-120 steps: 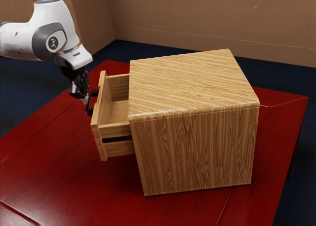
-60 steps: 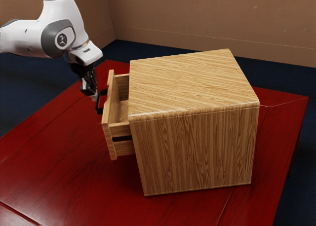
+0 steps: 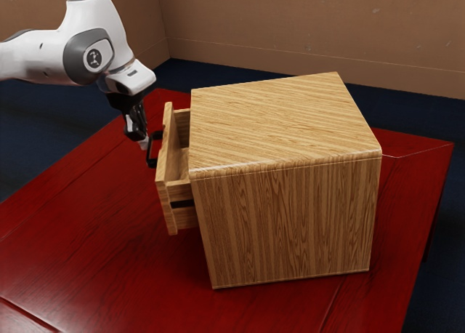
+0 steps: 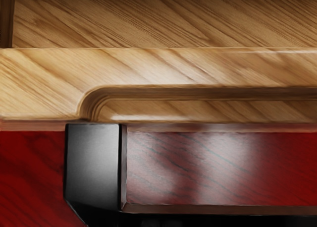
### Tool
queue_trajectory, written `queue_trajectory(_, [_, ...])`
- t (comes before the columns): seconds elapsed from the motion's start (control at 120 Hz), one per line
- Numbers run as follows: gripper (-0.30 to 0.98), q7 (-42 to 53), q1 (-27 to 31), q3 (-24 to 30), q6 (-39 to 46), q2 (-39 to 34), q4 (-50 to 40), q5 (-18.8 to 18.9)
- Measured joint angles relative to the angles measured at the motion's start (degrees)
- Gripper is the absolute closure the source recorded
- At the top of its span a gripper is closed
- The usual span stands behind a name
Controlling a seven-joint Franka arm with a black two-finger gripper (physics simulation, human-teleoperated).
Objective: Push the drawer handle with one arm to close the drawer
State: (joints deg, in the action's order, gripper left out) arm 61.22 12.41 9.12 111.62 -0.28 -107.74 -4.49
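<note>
Small dark emblem (image 3: 94,58) on the arm's (image 3: 29,55) rounded joint, unreadable. Gripper (image 3: 144,142) at the black handle (image 3: 150,161), probably touching; whether spread or pressed together, cannot tell. Arm cut off at the exterior view's left; wrist view crops the handle. Drawer (image 3: 172,155) partly out of the wooden cabinet (image 3: 283,122) on the red table (image 3: 87,224), interior partly hidden. Drawer front faces the exterior view's left; handle's long axis level, along that front.
</note>
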Motion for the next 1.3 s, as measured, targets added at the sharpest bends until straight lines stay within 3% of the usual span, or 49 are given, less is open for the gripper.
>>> queue_trajectory(0.25, [0.79,-1.24,0.50,0.76,0.03,2.04,2.33,-0.08])
queue_trajectory(0.442, [0.78,-2.03,-5.76,1.42,0.07,2.99,2.42,-0.12])
queue_trajectory(0.65, [0.79,-2.75,-3.91,2.72,-0.20,3.35,3.78,-0.21])
queue_trajectory(0.717, [0.78,-2.94,-3.94,2.77,-1.37,0.83,3.76,-0.12])
queue_trajectory(0.858, [0.79,-3.22,-6.40,2.01,-10.46,-11.63,4.11,1.71])
queue_trajectory(1.008, [0.78,-2.46,-6.36,-1.33,-19.98,-14.21,6.47,6.34])
queue_trajectory(1.158, [0.46,-1.51,-6.19,-2.10,-25.43,-14.46,6.88,8.46])
queue_trajectory(1.3, [0.24,-0.77,-6.26,-2.14,-29.06,-14.49,6.97,7.76])
